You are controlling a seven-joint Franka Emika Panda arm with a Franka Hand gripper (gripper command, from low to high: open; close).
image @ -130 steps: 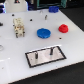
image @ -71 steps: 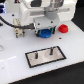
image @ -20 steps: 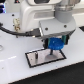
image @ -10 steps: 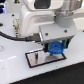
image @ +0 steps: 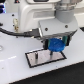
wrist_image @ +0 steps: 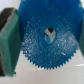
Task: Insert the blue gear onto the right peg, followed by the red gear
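A white table (image: 12, 67) fills the lower part of the exterior view, its top smooth and glossy, with soft bright patches where light falls on it. Toward the exterior view's right the surface ends, and beyond that edge lies a dark area (image: 77, 12) (too blurred to tell whether it is floor or wall). At the top of the exterior view's left another dark strip shows. The light is even and casts only faint shadows on the white top.
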